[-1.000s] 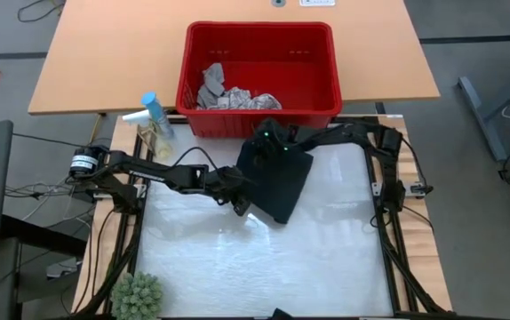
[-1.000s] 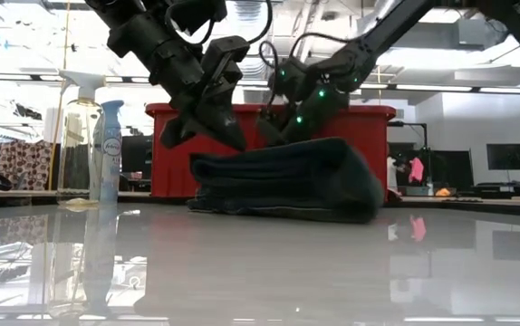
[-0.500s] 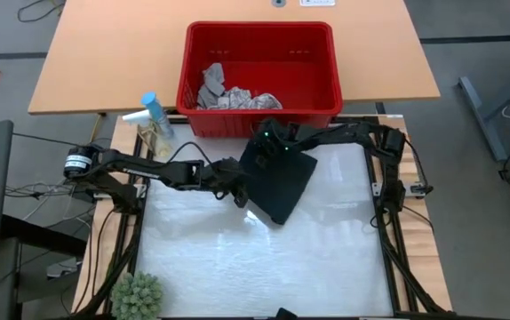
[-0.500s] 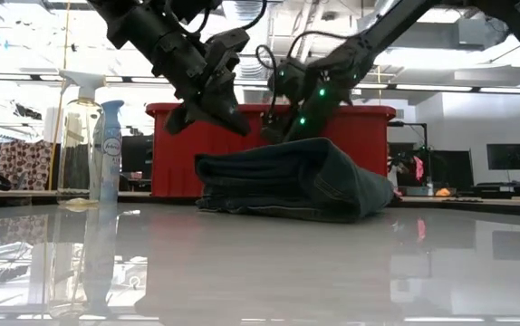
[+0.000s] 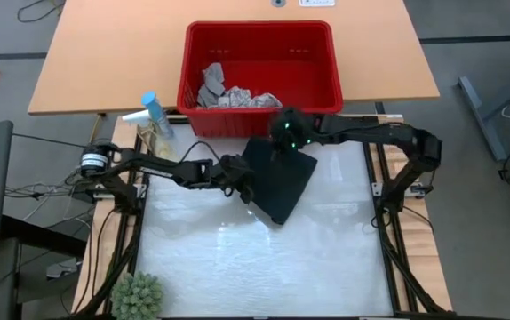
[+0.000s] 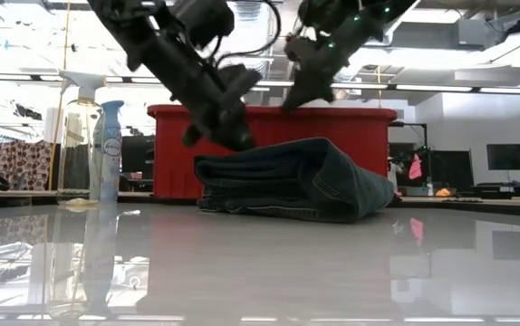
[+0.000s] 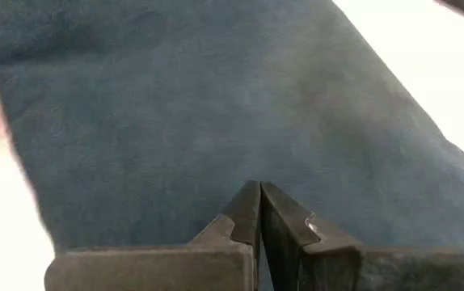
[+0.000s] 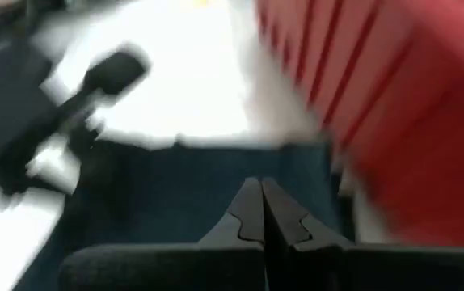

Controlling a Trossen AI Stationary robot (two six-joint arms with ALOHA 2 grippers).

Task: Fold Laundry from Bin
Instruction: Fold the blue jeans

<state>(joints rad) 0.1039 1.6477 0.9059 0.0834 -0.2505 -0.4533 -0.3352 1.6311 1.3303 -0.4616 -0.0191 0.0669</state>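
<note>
Left gripper (image 5: 244, 182) closed, holding nothing, at the left edge of the folded trousers (image 5: 278, 182); contact probably, view unclear. Right gripper (image 5: 279, 135) closed, empty, above the trousers' far edge, just in front of the bin (image 5: 259, 43). Grey and white cloths (image 5: 228, 94) lie inside the bin.
</note>
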